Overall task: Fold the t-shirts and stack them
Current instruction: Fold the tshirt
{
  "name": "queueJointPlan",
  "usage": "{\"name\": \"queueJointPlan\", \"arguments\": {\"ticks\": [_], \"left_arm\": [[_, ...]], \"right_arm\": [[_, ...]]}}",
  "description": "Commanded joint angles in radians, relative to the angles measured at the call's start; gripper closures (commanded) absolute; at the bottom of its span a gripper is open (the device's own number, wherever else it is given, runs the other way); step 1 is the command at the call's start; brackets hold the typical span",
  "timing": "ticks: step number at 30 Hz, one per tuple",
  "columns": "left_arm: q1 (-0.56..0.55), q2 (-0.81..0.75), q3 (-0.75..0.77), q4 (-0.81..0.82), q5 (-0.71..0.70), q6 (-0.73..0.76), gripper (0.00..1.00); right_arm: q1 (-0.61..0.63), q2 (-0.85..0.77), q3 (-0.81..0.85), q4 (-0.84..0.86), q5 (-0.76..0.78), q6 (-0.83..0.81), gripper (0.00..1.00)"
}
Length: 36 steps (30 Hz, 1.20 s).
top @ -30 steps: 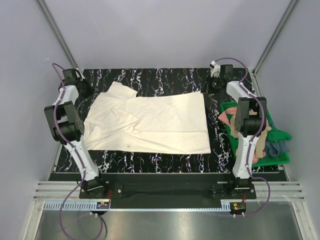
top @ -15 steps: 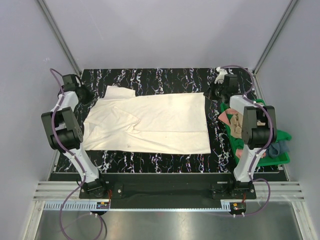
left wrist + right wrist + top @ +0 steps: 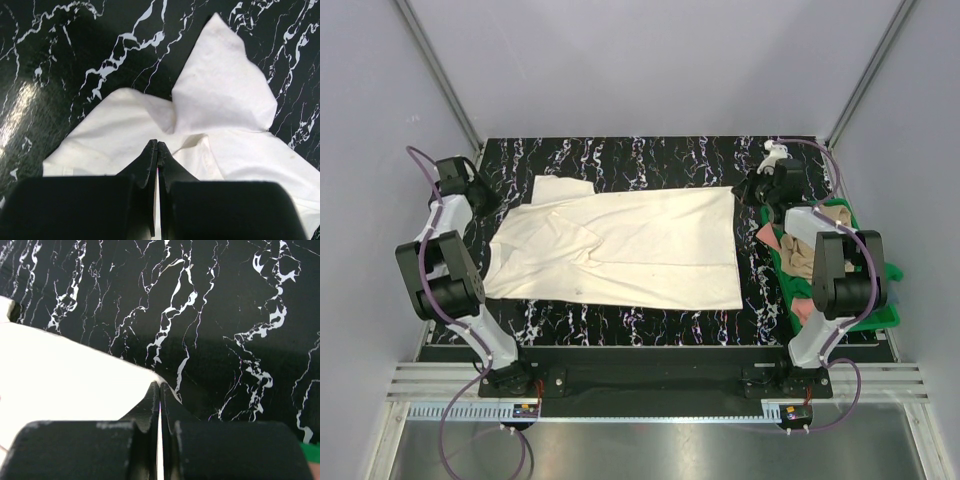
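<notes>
On the marbled table, our left gripper clamps the cream t-shirt at its left end, our right gripper its far right corner.

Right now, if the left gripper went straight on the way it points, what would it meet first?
The cream t-shirt. The left gripper has its shut tips aimed at the cloth just below the upturned flap. Whether they already touch it is unclear from this view.
</notes>
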Motion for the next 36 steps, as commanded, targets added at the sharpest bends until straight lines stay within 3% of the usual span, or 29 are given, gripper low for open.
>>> {"name": "queueJointPlan", "arguments": {"ticks": [1, 7, 9, 11, 12, 13, 15, 16, 18, 24, 32, 36], "left_arm": [[0.005, -0.092, -0.043, 0.042, -0.037, -0.015, 1.00], [0.005, -0.156, -0.117, 0.041, -0.049, -0.021, 1.00], [0.002, -0.152, -0.103, 0.044, 0.008, 0.002, 1.00], [-0.004, -0.134, -0.091, 0.068, 0.052, 0.011, 0.89], [-0.013, -0.121, -0.074, 0.078, 0.055, 0.031, 0.71], [-0.016, -0.089, -0.060, 0.081, 0.052, 0.039, 0.62], [-0.013, -0.045, 0.001, 0.070, 0.048, 0.065, 0.49], [-0.013, 0.012, 0.033, 0.041, 0.049, 0.074, 0.48], [-0.013, 0.110, 0.148, -0.017, 0.083, 0.094, 0.46], [-0.023, 0.262, 0.305, -0.030, 0.103, 0.100, 0.44], [-0.052, 0.377, 0.337, -0.042, 0.281, 0.140, 0.45], [-0.076, 0.350, 0.314, -0.048, 0.269, 0.178, 0.47]], "right_arm": [[-0.005, -0.101, -0.027, 0.035, 0.059, 0.055, 1.00], [-0.004, -0.128, -0.111, 0.042, 0.015, 0.083, 0.99], [-0.004, -0.127, -0.119, 0.039, 0.019, 0.085, 0.99], [-0.004, -0.124, -0.116, 0.044, 0.011, 0.094, 0.99], [-0.004, -0.124, -0.113, 0.048, 0.004, 0.098, 0.99], [-0.005, -0.121, -0.104, 0.051, -0.016, 0.109, 0.99], [-0.004, -0.115, -0.088, 0.044, -0.035, 0.112, 0.99], [-0.004, -0.112, -0.076, 0.039, -0.044, 0.115, 0.99], [-0.004, -0.104, -0.068, 0.031, -0.052, 0.118, 0.99], [0.001, -0.072, -0.041, 0.031, -0.091, 0.131, 0.99], [0.001, 0.002, 0.036, -0.021, -0.111, 0.065, 0.97], [0.001, 0.025, 0.051, -0.041, -0.111, 0.032, 0.97]]}}
